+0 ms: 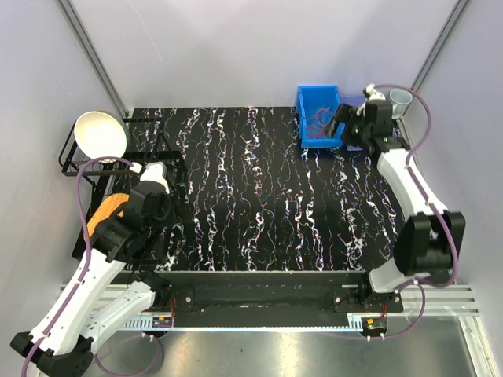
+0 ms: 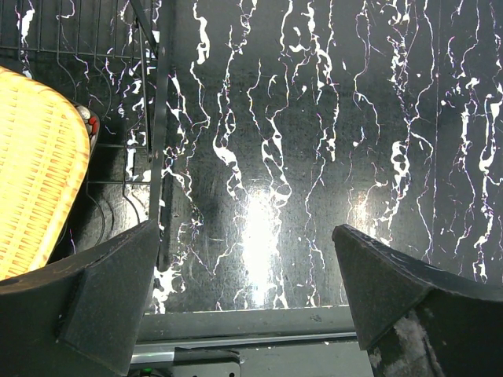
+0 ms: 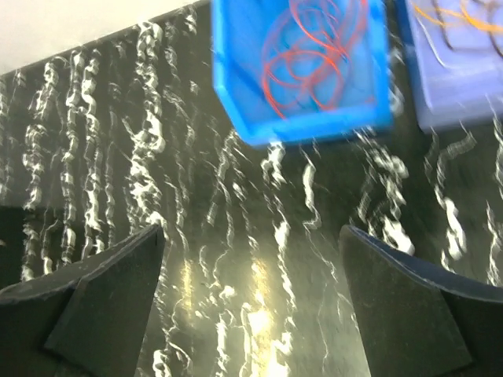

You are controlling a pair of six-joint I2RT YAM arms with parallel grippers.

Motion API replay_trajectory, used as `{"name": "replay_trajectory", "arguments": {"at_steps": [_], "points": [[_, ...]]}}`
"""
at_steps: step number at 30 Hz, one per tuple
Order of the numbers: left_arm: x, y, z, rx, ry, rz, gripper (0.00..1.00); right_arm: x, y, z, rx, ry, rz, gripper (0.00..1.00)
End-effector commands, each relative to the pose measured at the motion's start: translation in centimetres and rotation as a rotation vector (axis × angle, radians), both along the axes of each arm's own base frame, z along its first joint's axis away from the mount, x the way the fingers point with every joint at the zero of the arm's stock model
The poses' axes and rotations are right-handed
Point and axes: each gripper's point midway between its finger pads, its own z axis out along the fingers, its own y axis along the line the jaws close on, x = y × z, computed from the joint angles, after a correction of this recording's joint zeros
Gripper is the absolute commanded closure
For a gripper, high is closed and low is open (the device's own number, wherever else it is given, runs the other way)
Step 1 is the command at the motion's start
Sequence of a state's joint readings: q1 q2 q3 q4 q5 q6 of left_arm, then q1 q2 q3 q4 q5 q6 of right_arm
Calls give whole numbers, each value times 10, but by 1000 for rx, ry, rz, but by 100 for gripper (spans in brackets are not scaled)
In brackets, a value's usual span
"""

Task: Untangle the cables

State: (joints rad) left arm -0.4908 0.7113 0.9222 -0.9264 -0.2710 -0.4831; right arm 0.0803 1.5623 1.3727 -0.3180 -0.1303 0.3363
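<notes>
Thin red and orange cables (image 3: 313,56) lie looped inside a blue bin (image 3: 236,94) at the back of the marbled black mat; they also show as reddish cables (image 1: 318,119) in the blue bin (image 1: 304,118) from above. A few orange and dark cables (image 3: 464,17) rest on a pale tray (image 3: 464,86) right of the bin. My right gripper (image 3: 251,259) hovers open and empty over the mat just short of the bin; from above, the right gripper (image 1: 344,126) is at the bin's right side. My left gripper (image 2: 245,236) hangs open and empty over the mat's front left, with nothing between its fingers.
A black wire rack (image 1: 78,169) stands at the left edge, holding a white bowl (image 1: 100,132) and a yellow woven piece (image 2: 35,173). A small cup (image 1: 401,98) sits at the back right. The mat's front edge (image 2: 251,318) runs just below the left gripper.
</notes>
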Motion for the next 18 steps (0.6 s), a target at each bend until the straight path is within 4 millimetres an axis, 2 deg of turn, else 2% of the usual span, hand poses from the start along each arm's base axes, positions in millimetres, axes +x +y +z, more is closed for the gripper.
{"name": "replay_trajectory", "arguments": {"at_steps": [1,3,5,6,7,8,9,11,12,14,16,17,18], "points": [[8,3,4,1,-27,36,5,-26,-30,10,-100,-100,-109,0],[8,3,4,2,-28,38,5,-37,-54,2,-134,-100,-246,0],[9,6,2,13,-27,49,4,-46,-66,3,-140,-126,-313,0],[11,7,1,20,-31,58,4,-51,-73,-9,-149,-126,-358,0],[14,11,-2,42,-31,76,4,-56,-77,-10,-142,-139,-383,0],[15,14,-6,59,-24,90,3,-62,-77,-4,-114,-170,-403,0],[17,16,-8,75,-23,103,2,-67,-75,-16,-108,-171,-387,1],[23,23,-17,120,0,152,2,-75,-68,-13,-118,-217,-319,0],[28,21,-19,122,3,160,2,-79,-63,-23,-108,-228,-294,0],[37,22,-29,157,40,202,5,-86,-62,-22,-110,-255,-278,0],[50,26,-36,205,48,249,5,-91,-58,-31,-119,-247,-243,0],[53,27,-39,214,43,261,5,-94,-57,-31,-112,-250,-240,0],[65,25,-35,211,-6,268,4,-98,-54,-37,-106,-230,-223,0]]}}
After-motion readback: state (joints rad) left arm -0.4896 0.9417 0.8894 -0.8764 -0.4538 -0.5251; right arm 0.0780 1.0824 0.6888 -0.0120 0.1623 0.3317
